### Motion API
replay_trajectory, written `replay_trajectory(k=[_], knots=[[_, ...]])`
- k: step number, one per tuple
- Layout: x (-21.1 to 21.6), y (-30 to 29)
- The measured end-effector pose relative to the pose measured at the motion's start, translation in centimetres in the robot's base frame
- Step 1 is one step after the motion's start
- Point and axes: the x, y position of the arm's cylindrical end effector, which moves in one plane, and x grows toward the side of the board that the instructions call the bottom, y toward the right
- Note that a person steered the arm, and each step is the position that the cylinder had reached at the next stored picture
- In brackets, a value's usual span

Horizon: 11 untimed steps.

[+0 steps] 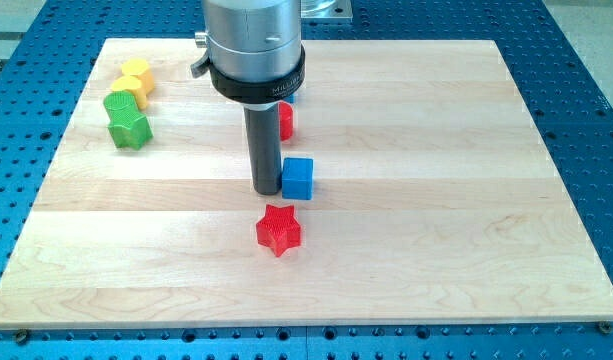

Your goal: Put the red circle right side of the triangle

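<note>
My tip (265,190) rests on the board just left of a blue cube (298,178), close to touching it. A red block (285,120), probably the red circle, is mostly hidden behind the rod above the cube. A sliver of another blue block (292,98) peeks out under the arm's collar; its shape cannot be made out. A red star (278,229) lies just below my tip.
At the view's upper left a yellow block (134,76), a green block (119,103) and a green star (129,130) sit clustered near the wooden board's (436,220) left edge. Blue perforated table surrounds the board.
</note>
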Motion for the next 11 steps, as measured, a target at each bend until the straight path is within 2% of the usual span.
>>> replay_trajectory(k=[3,5,6,7,8,9,10,11], knots=[[0.0,0.0],[-6.0,-0.1],[-7.6,1.9],[-7.7,-3.9],[-10.0,-1.1],[-12.1,6.5],[-10.6,6.0],[-9.3,-4.1]])
